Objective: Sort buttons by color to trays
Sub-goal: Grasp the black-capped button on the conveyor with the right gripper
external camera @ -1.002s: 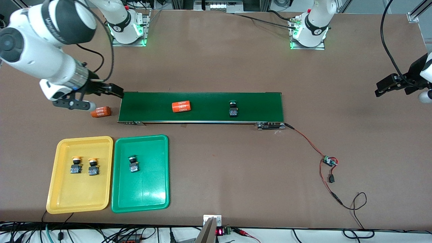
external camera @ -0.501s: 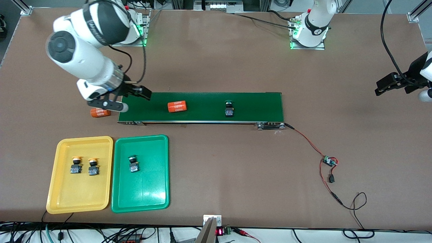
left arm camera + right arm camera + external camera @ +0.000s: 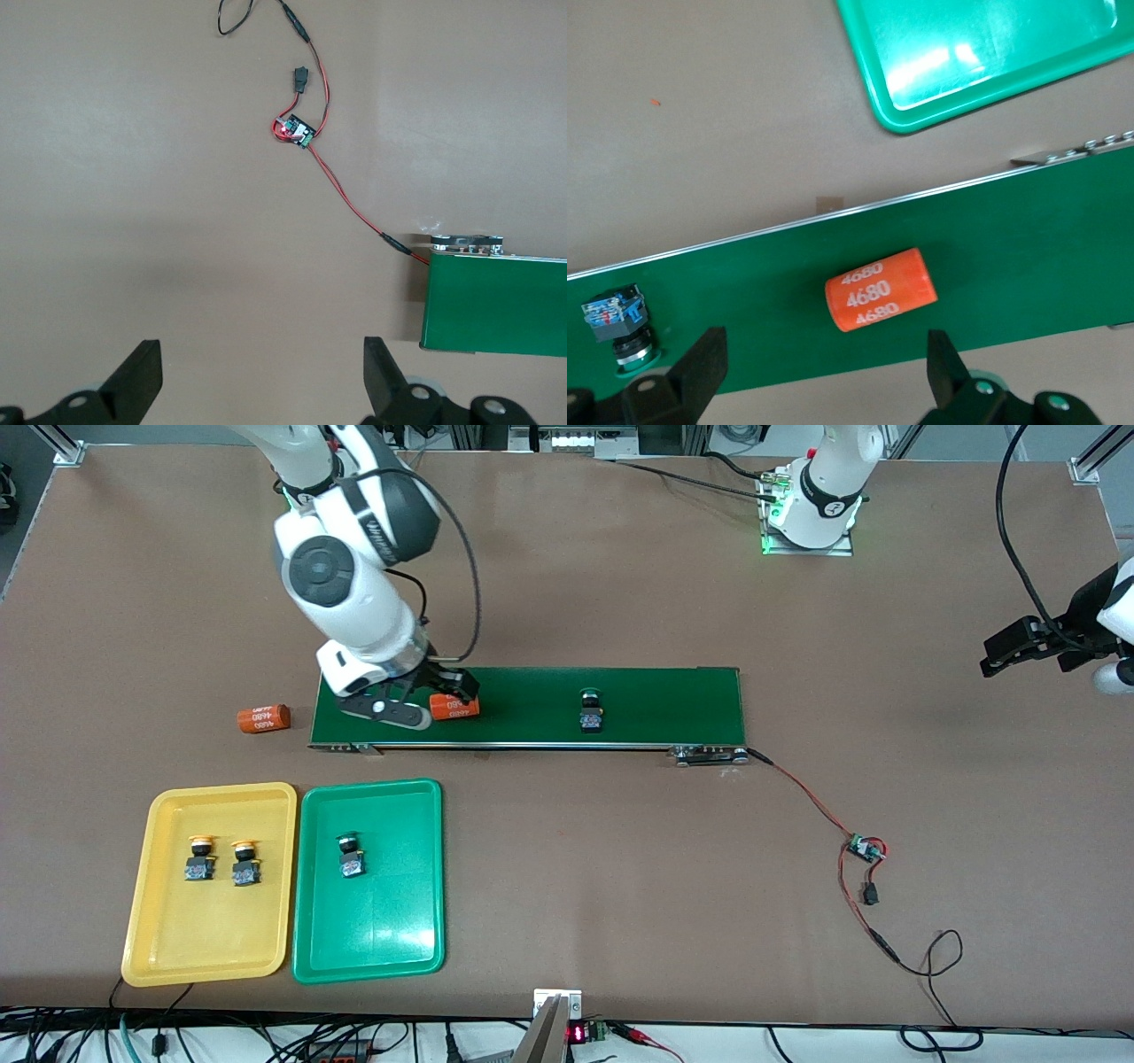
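Sorting the last green-capped button (image 3: 591,710) calls for the right gripper (image 3: 416,698), fingers spread wide and empty over the conveyor belt (image 3: 673,704) above an orange cylinder (image 3: 456,708), to pass that decoy, centre on the button riding mid-belt, and carry it to the green tray (image 3: 310,886), which lies nearer the camera than the belt beside the yellow tray (image 3: 142,921). One green-capped button (image 3: 351,857) and two yellow-capped buttons (image 3: 221,859) already lie in their trays. The brown table (image 3: 620,868) lies open around the belt, a second orange cylinder (image 3: 264,718) just off its end, while the left gripper (image 3: 261,381) waits wide open off the other end.
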